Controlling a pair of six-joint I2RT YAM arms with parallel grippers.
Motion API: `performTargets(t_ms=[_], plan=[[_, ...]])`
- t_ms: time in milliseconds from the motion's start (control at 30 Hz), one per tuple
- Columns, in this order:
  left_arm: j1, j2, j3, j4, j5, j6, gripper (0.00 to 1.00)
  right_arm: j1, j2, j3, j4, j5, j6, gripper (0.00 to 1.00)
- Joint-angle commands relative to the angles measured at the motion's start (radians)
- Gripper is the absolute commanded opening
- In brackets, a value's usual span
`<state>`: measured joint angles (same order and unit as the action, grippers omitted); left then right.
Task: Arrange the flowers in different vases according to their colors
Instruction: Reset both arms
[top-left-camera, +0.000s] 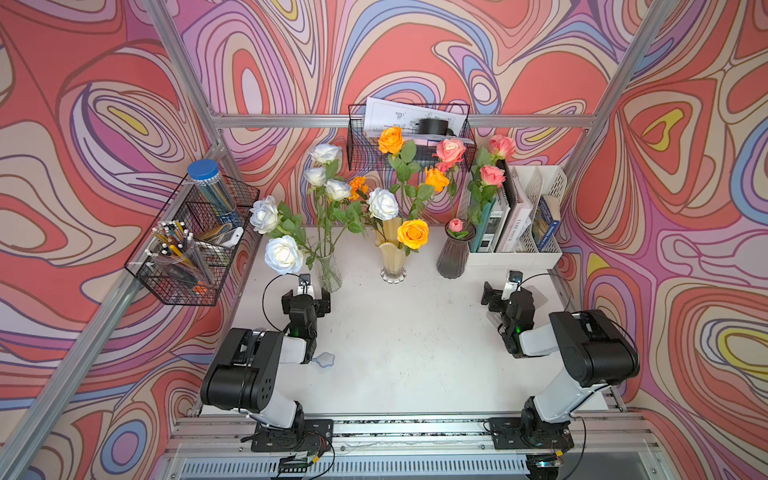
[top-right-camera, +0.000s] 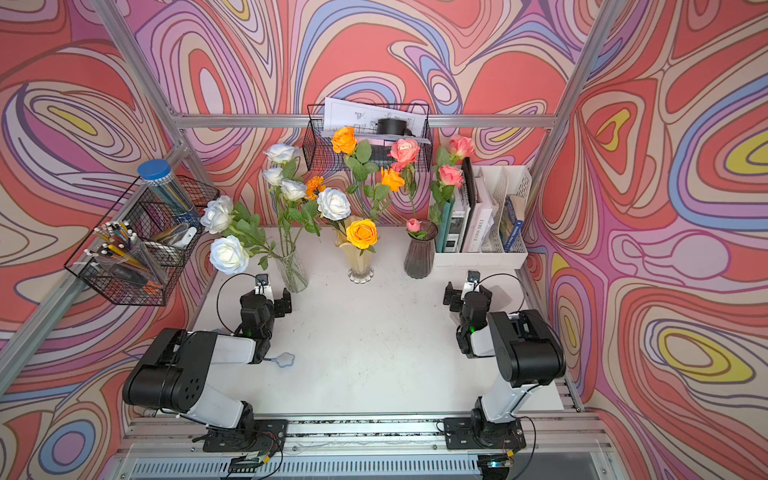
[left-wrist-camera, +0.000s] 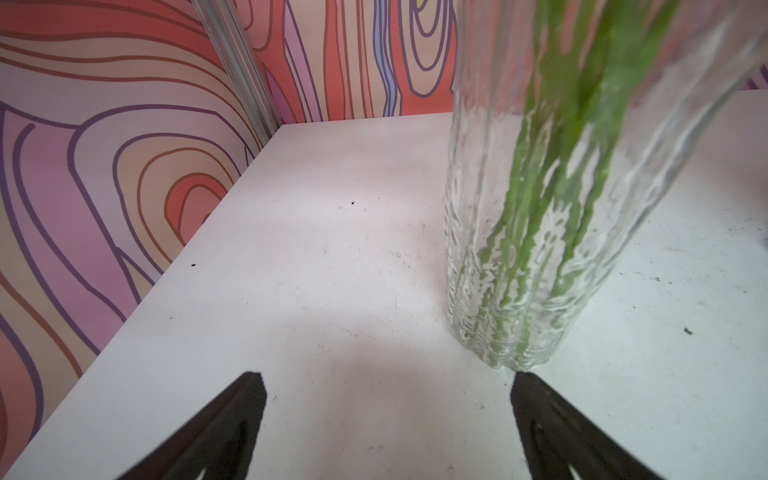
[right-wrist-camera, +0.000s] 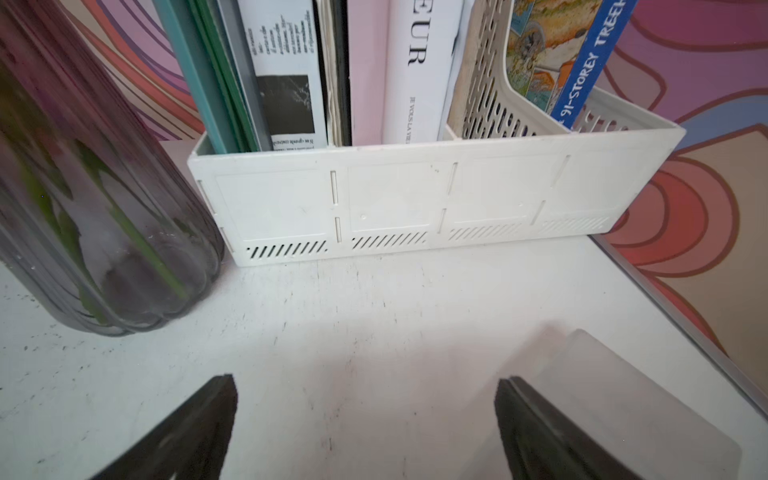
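Observation:
Three vases stand in a row at the back of the white table. The clear glass vase (top-left-camera: 329, 272) (top-right-camera: 293, 270) (left-wrist-camera: 519, 249) holds white roses (top-left-camera: 284, 254). In the yellow-amber vase (top-left-camera: 392, 259) (top-right-camera: 360, 259) stand orange roses (top-left-camera: 412, 233); one white rose (top-left-camera: 382, 203) seems to lean out of it too. Pink roses (top-left-camera: 451, 150) rise from the dark purple vase (top-left-camera: 455, 257) (top-right-camera: 420, 259) (right-wrist-camera: 95, 208). My left gripper (top-left-camera: 306, 300) (top-right-camera: 268, 299) (left-wrist-camera: 386, 386) is open and empty, close before the clear vase. The right gripper (top-left-camera: 509, 299) (top-right-camera: 467, 296) (right-wrist-camera: 365, 382) is open and empty, near the purple vase.
A white file organizer (top-left-camera: 515, 257) (right-wrist-camera: 415, 199) with books stands at the back right. A wire basket (top-left-camera: 187, 257) with pens and a blue-lidded tube (top-left-camera: 208, 183) hangs on the left wall. Another wire basket (top-left-camera: 409, 137) hangs at the back. A small pale blue shape (top-left-camera: 325, 359) lies by the left arm.

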<state>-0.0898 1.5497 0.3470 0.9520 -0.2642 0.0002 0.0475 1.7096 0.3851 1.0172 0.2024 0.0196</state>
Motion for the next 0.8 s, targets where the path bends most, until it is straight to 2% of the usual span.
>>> performTargets(t_ms=[0,767], plan=[[0.009,-0.003,0.008,-0.009,0.001,-0.008,0.98,0.011,-0.005,0.05,0.02,0.054,-0.005,0.98],[0.008,-0.002,0.009,-0.009,-0.001,-0.011,0.99,0.008,-0.005,0.06,-0.002,0.064,0.007,0.98]])
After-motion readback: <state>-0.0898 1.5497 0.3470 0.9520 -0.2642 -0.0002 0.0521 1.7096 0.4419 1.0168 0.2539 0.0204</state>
